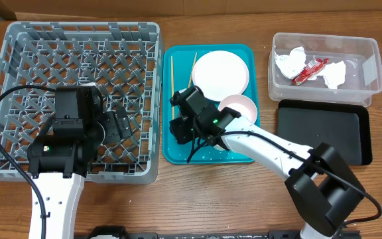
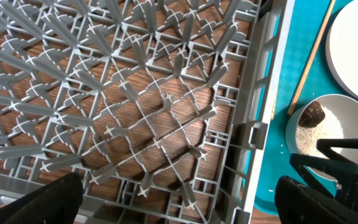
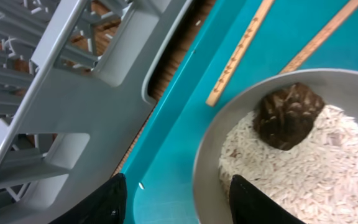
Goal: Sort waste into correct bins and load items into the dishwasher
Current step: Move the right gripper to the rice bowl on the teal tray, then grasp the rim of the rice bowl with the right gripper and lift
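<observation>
The grey bowl (image 3: 207, 134) sits upright on the teal tray (image 3: 166, 143), mouth up, at the tray's lower left in the overhead view, close to the dish rack (image 1: 148, 66). It is round, so it has no long axis; only the open top matters. It holds loose rice (image 3: 303, 168) and a brown food lump (image 3: 289, 115) lying on the grains.

The bowl looks rigid, smooth and probably slippery, light in itself but carrying contents that will spill at any tilt. The rim is the only sensible hold, pinched wall-thickness deep and kept level until it is over the right bin.

The right pincer (image 3: 185, 202) straddles that rim, one finger outside over the tray, the other inside above the rice. The fingers stand apart, with teal showing between the outer finger and the wall, so nothing is clamped.

Two wooden chopsticks (image 3: 241, 53) lie just beside the bowl, thin, stiff and light, their length running from lower left to upper right in the right wrist view.

The left pincer (image 2: 179, 208) hangs wide apart over the rack floor, empty.
</observation>
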Controlling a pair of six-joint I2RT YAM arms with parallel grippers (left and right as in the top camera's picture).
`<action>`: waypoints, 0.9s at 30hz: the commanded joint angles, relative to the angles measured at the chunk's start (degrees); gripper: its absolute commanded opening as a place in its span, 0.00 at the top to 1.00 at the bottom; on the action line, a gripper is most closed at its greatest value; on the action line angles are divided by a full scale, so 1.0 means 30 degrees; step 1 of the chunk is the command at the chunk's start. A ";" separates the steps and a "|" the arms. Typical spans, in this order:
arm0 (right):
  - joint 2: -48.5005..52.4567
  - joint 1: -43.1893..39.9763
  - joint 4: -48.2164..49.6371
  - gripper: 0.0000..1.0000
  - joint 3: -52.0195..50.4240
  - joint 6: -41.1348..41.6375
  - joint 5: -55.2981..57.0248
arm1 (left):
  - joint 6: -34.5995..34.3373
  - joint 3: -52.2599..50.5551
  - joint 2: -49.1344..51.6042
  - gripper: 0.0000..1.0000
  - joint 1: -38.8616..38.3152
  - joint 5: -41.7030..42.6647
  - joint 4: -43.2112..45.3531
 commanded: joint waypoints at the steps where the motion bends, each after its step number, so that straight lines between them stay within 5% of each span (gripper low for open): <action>1: 0.0335 0.0175 0.0102 0.45 0.0044 0.0000 0.0233 | -0.0255 0.0372 -0.0007 0.00 0.0066 0.0248 0.0015; 18: 0.1027 0.0707 -0.0066 0.47 0.0044 0.0000 0.0612 | -0.0255 0.0372 -0.0007 0.00 0.0066 0.0248 0.0000; 27: 0.1064 0.0707 -0.0087 0.56 0.0044 0.0007 0.0670 | -0.0255 0.0364 -0.0007 0.00 0.0066 0.0248 -0.0022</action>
